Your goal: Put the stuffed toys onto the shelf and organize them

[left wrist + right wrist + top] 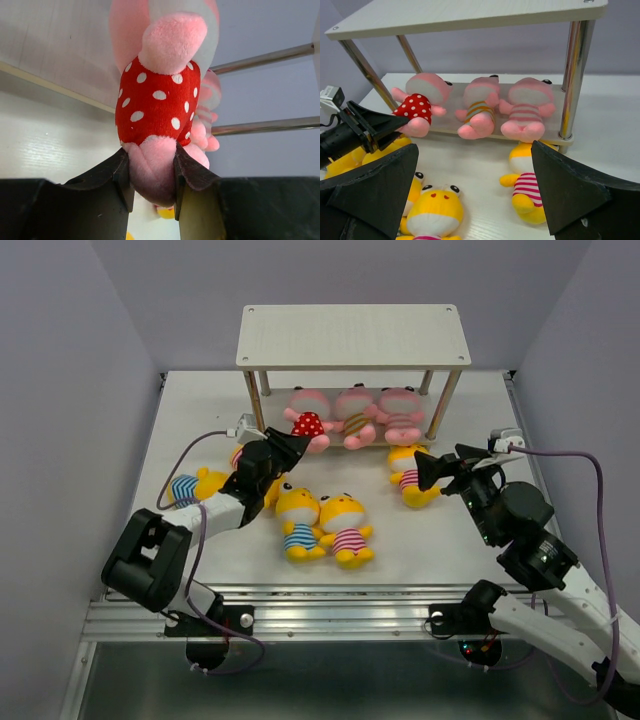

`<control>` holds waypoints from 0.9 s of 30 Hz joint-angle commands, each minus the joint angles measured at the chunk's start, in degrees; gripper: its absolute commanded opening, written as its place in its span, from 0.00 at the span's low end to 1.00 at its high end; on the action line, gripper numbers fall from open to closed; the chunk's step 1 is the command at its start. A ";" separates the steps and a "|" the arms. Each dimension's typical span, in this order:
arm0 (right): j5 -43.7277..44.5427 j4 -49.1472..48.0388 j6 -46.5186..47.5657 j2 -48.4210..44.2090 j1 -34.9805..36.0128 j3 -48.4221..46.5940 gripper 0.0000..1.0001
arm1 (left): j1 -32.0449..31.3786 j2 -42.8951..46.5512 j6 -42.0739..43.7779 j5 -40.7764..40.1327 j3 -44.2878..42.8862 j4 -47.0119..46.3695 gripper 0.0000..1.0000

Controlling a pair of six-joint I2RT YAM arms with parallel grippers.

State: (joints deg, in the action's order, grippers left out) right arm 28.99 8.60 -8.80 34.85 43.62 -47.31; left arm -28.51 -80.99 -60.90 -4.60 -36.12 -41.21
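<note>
Red dotted pink toy (308, 424): on lower tier of shelf (352, 335), leftmost slot, dead ahead of left gripper (290, 448). Long axis in line with the fingers, head far, legs near. Left jaws pinched shut on its near leg. Two other pink toys (356, 415) off to that gripper's right. Right gripper (432, 470) spread wide, empty, well apart, over a yellow toy (410, 480). Left arm's job; likely release, then straight back out.
</note>
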 commanded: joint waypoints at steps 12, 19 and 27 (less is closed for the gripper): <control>1.59 -2.27 2.56 0.92 0.59 0.99 1.00 | -0.58 -10.24 0.69 -0.41 -8.17 -6.60 0.00; 1.59 -2.27 2.73 1.01 0.59 0.99 1.00 | -0.58 -13.14 0.00 -2.52 -10.64 -3.09 0.00; 1.85 -2.27 3.00 1.01 0.59 1.17 1.00 | -0.49 -14.19 0.35 -3.92 -12.13 -1.95 0.00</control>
State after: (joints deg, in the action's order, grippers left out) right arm 29.58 8.56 -6.66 36.14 43.62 -46.26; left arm -28.82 -95.64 -61.47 -6.44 -45.10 -41.78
